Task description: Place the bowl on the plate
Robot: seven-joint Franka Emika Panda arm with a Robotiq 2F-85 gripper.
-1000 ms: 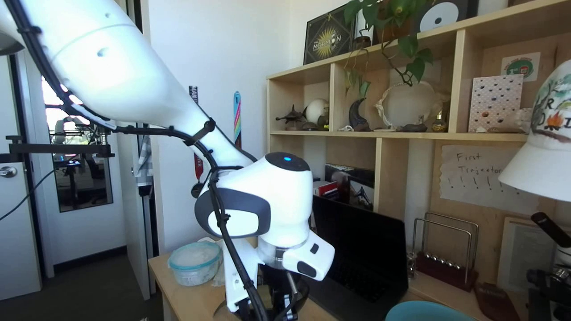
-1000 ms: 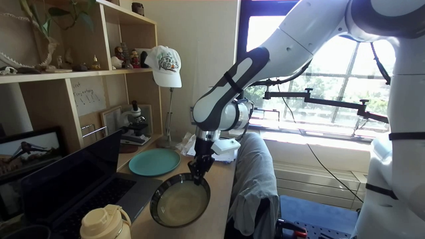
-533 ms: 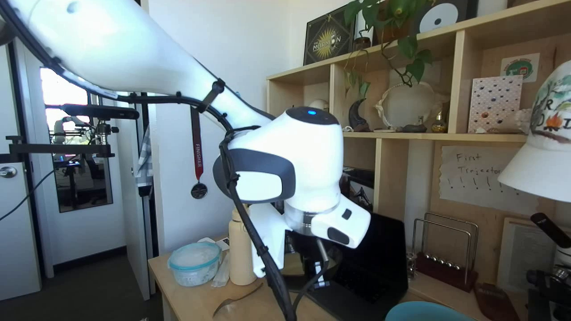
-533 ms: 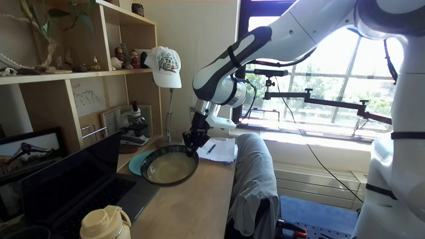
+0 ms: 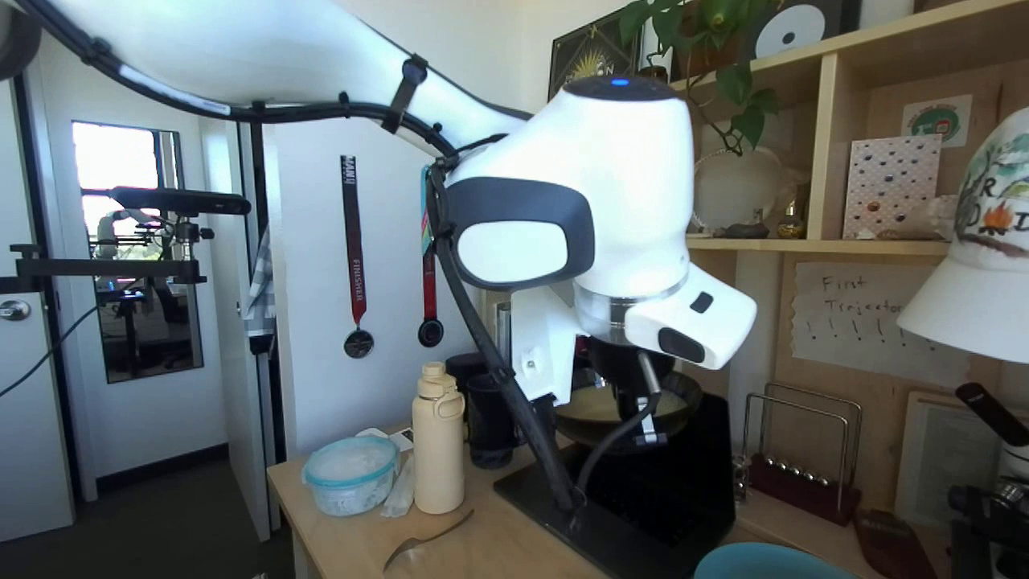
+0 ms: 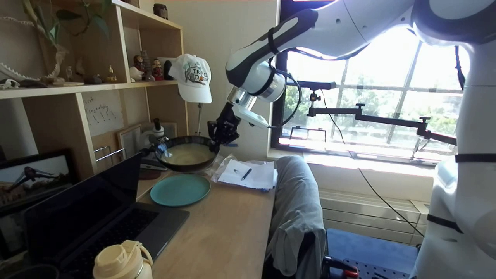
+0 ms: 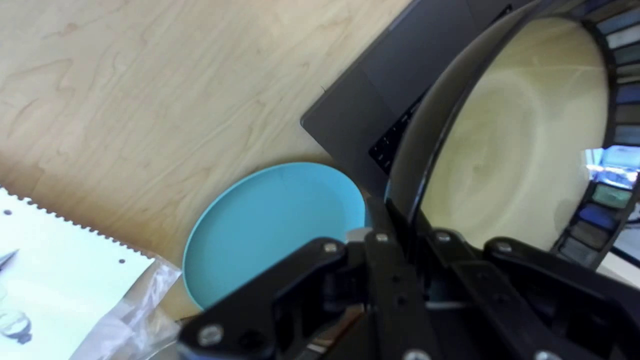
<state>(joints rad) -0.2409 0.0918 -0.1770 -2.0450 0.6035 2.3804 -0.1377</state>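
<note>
Gripping the bowl (image 7: 505, 135) by its rim, your end effector (image 7: 406, 220) holds it aloft; in your wrist view the plate (image 7: 272, 230) lies farther down, left of the bowl.

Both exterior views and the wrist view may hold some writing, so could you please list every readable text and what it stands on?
"FINISHER": dark medal ribbon.
"MAN": same ribbon, higher up.
"First Trajectory", with exclamation marks: handwritten paper, pieced together from both exterior views.
"TRAIL" and "D": white cap.
Poster: partly covered, not safely legible.
Green sticker, framed sheet, laptop keys: too small or blurred.
Wrist view: nothing readable.
</note>
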